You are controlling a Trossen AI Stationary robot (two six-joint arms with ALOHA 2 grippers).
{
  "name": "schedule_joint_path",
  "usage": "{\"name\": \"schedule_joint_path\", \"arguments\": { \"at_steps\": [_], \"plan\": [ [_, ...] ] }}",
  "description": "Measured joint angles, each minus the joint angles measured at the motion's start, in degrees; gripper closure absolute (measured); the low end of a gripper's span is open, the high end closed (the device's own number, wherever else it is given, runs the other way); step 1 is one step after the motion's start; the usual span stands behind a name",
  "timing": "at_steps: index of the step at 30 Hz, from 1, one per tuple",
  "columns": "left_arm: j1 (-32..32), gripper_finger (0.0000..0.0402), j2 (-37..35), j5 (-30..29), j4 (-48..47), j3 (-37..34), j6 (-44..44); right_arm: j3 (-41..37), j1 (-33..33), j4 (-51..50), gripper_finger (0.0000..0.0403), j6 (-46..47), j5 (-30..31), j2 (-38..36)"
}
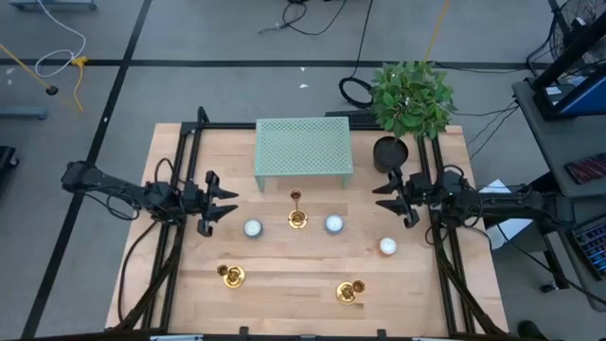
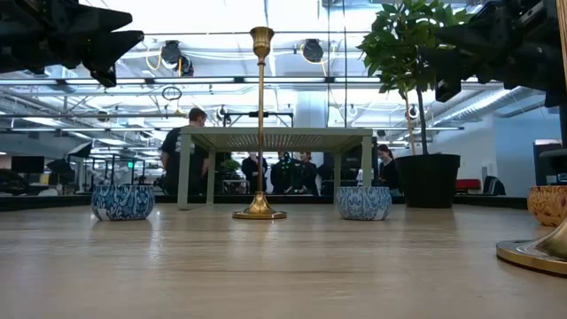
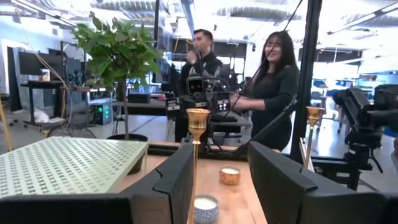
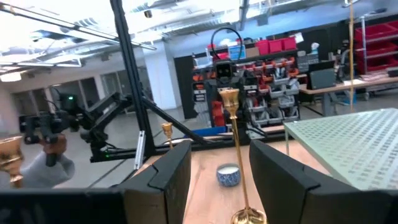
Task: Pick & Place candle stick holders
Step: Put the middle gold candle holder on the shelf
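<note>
Stood at the back middle of the wooden table (image 1: 284,275): a green perforated stand (image 1: 304,148), with a potted plant (image 1: 410,99) just off its right back corner. Hovered either side, in front of the stand: left gripper (image 1: 220,202) and right gripper (image 1: 388,194), both with fingers spread apart, holding nothing. Stood upright just in front of the stand's middle: one candlestick (image 1: 297,209), between two blue-patterned tea lights (image 1: 252,227). Stood well forward of the stand, near the table's front: two more candlesticks (image 1: 231,275), apart.
</note>
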Motion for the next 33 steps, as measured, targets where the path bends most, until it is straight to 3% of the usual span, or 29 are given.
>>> {"name": "schedule_joint_path", "arguments": {
  "at_steps": [4,16,28,33],
  "plan": [
    [0.00,0.0243,3.66,-0.06,0.01,1.79,-0.02,0.00,3.22,3.66,0.0248,-0.27,5.26,4.61],
    [0.00,0.0243,20.21,-0.11,0.07,9.26,-1.56,5.20,11.90,8.31,0.0248,-4.05,6.65,18.99],
    [0.07,0.0243,38.89,-0.60,10.38,14.76,-3.78,5.29,17.29,8.53,0.0248,-5.73,3.96,22.89],
    [0.07,0.0243,47.41,-6.50,10.38,19.98,-4.55,5.33,17.31,9.16,0.0248,-7.64,3.96,22.97]
  ]
}}
